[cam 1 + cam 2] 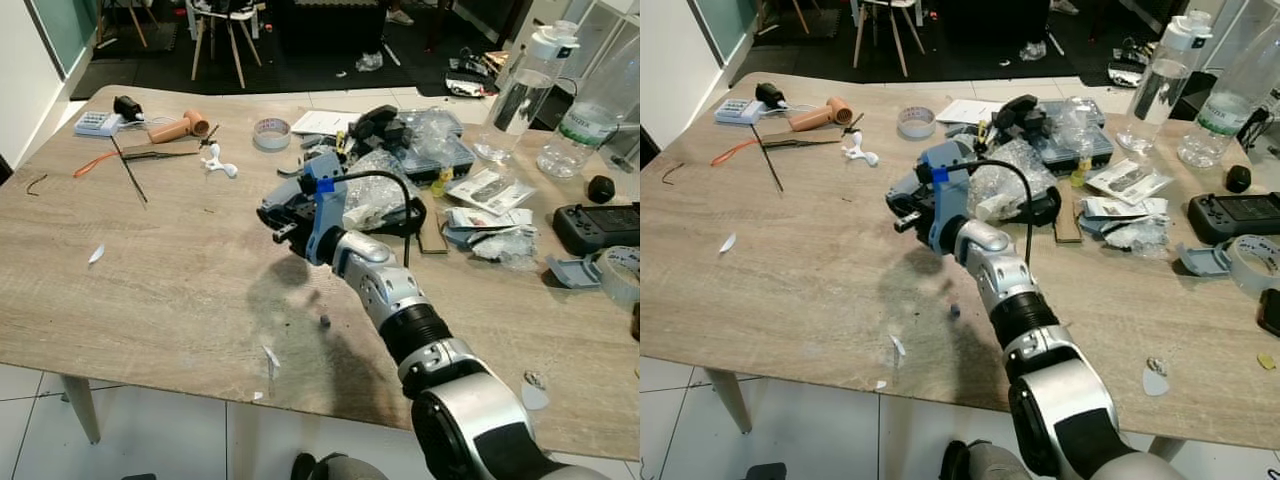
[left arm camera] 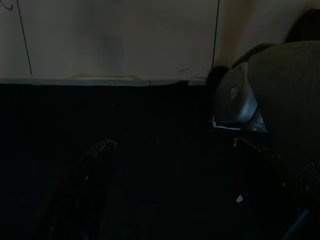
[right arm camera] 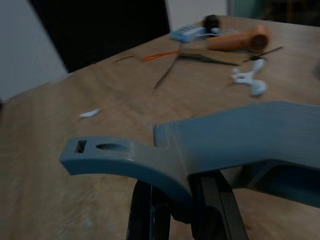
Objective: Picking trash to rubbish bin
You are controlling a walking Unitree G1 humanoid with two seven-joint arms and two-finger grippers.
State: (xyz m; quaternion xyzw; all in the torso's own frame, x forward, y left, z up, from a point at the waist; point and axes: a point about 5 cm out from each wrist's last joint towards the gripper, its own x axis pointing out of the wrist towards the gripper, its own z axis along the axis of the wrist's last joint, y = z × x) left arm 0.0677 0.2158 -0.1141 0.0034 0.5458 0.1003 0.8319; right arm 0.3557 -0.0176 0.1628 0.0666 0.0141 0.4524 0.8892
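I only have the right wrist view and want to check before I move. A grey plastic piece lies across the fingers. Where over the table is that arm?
Observer: The right gripper is over the middle of the table, shut on the grey plastic piece.
Operator: What is behind the wrist?
Observer: A crumpled clear plastic bag lies just beyond it, toward the far side.
Operator: Is there any loose trash near the robot?
Observer: A white paper scrap lies close to the near edge, on the robot's left of the arm.
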